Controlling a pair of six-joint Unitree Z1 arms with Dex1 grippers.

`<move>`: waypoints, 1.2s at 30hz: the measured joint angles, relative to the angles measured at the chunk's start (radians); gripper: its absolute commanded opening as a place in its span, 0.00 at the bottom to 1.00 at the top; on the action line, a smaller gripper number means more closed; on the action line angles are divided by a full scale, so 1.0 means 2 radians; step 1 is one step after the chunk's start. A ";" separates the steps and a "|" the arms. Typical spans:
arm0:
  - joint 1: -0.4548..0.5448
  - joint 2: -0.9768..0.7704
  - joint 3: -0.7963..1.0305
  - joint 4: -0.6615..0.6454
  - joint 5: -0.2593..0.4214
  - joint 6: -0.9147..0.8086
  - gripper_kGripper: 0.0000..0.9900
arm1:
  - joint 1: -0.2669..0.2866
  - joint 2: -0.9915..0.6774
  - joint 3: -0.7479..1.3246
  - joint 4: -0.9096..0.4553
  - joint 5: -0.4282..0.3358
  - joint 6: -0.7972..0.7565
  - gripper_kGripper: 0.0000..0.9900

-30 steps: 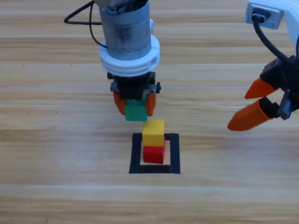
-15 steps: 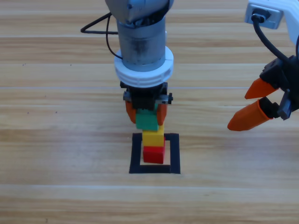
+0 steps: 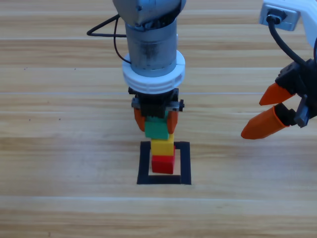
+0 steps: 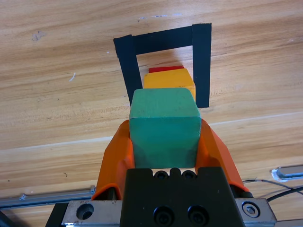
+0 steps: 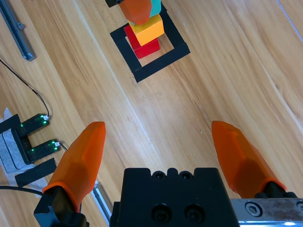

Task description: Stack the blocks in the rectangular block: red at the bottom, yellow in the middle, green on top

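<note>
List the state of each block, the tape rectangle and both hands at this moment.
red block: on wood inside the tape rectangle, bottom of stack
yellow block: on the red
green block: gripped, at the yellow's top
left hand: shut on green
right hand: open, empty, off right

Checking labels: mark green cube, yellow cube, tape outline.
green cube (image 4: 163, 125): left wrist view, front face, between the left hand's jaws.
yellow cube (image 3: 162, 147): high view, side face.
tape outline (image 3: 184, 163): high view, right strip.
</note>
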 measured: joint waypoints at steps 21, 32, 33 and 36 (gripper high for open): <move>-0.003 0.000 0.000 0.000 0.000 -0.010 0.00 | 0.000 0.000 0.000 0.000 0.001 0.000 1.00; -0.004 0.000 0.000 0.000 0.000 -0.011 0.00 | 0.000 0.000 0.000 0.000 0.001 0.000 1.00; -0.004 0.000 0.000 0.000 0.000 -0.011 0.00 | 0.000 0.000 0.000 0.000 0.001 0.000 1.00; -0.005 0.000 0.000 0.000 0.000 -0.011 0.00 | 0.000 0.000 0.000 0.000 0.001 0.000 1.00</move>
